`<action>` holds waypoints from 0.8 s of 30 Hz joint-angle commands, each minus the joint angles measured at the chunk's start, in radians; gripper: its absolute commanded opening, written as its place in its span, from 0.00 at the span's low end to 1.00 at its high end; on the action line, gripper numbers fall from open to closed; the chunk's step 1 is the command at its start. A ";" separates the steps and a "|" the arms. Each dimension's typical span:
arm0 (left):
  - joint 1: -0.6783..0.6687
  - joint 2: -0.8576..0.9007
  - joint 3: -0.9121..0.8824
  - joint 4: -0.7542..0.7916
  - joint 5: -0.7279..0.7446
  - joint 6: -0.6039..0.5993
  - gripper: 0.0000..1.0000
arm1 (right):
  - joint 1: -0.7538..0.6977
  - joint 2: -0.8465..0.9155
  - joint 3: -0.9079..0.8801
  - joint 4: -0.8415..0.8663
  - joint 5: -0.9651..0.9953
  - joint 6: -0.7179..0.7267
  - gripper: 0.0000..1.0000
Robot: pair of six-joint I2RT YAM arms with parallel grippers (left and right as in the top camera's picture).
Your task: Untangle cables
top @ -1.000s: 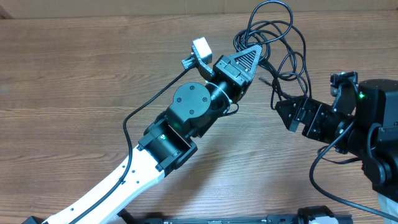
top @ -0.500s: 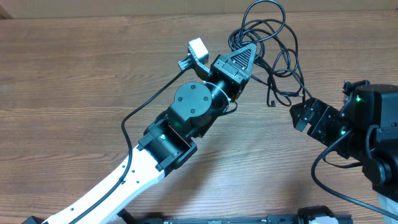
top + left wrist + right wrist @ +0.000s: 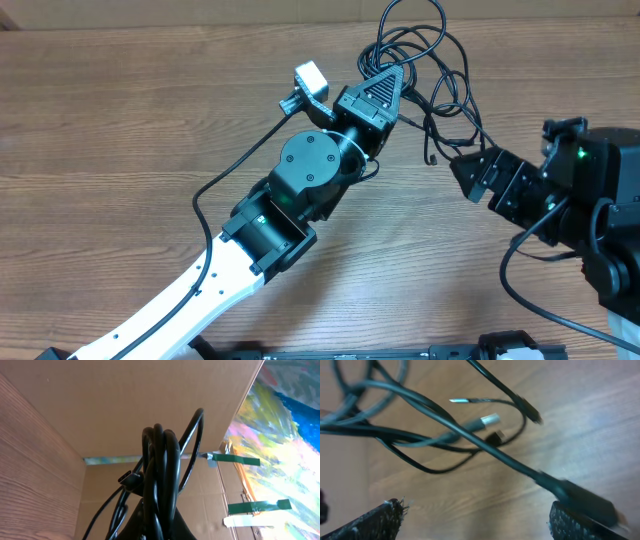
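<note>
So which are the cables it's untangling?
Look to the far edge of the wooden table, where the left gripper is shut. The cables are the thin black loops bunched at its tip. Unlike the wire fixed along the arm, they loop freely and end in small plugs.

Scanning every view now: no lettering, brand, number or sign can be read. The cardboard wall (image 3: 150, 400) is blank, and the green tape strips (image 3: 235, 460) are plain too.
</note>
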 commanded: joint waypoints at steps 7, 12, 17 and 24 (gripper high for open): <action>-0.002 -0.007 0.028 0.016 0.094 -0.040 0.04 | 0.001 0.020 0.005 0.089 0.102 -0.076 0.92; -0.006 -0.007 0.028 0.017 0.106 -0.043 0.04 | 0.001 0.058 0.005 0.095 0.126 -0.123 0.88; -0.006 -0.007 0.028 0.018 0.146 -0.044 0.04 | 0.001 0.074 0.005 0.112 0.132 -0.123 0.86; -0.006 -0.007 0.028 0.020 0.148 -0.052 0.04 | 0.001 0.082 0.005 0.113 0.126 -0.123 0.79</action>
